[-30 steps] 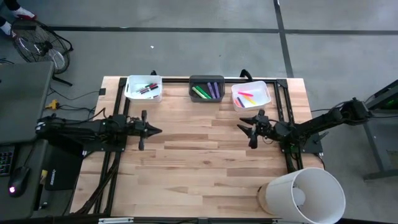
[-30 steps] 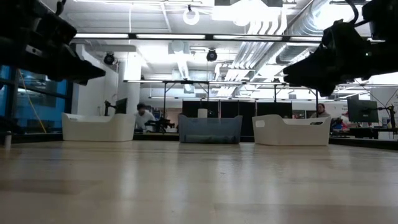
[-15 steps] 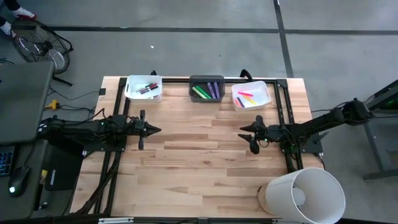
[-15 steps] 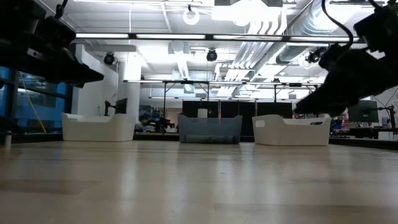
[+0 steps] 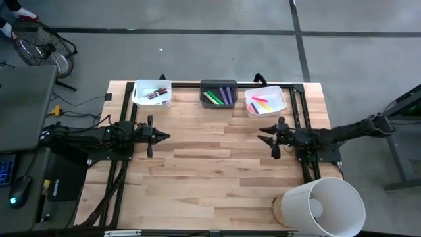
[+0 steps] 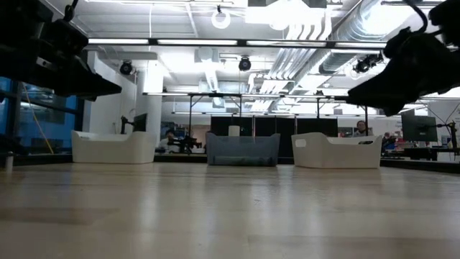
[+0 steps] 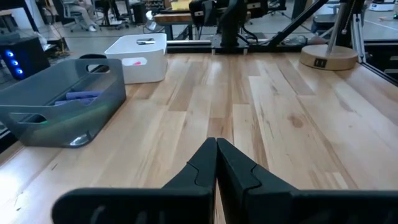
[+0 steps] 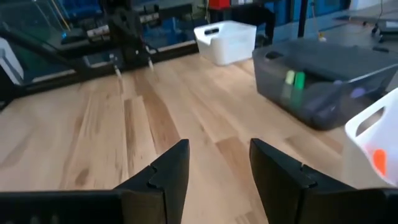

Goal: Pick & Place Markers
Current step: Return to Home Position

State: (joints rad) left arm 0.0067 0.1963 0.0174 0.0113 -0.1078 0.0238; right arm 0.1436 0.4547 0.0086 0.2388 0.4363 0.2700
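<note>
Zero markers (image 5: 212, 98) left on the table (image 5: 210, 178); all lie in the three bins (image 5: 218, 82) at the far edge. Right arm (image 5: 335, 136) has drawn back from the right bin (image 5: 285, 100) toward its own side, jaws wide, empty. Left arm (image 5: 92, 136) unmoved, jaws closed. Judged: sorting done, homing nearly finished.

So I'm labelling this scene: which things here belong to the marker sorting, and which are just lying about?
Job: markers, all in bins; left white bin; grey bin; right white bin; left claw, shut; right claw, open.
Lying about: big white cylinder at the table corner; floor fan; computer mouse.
</note>
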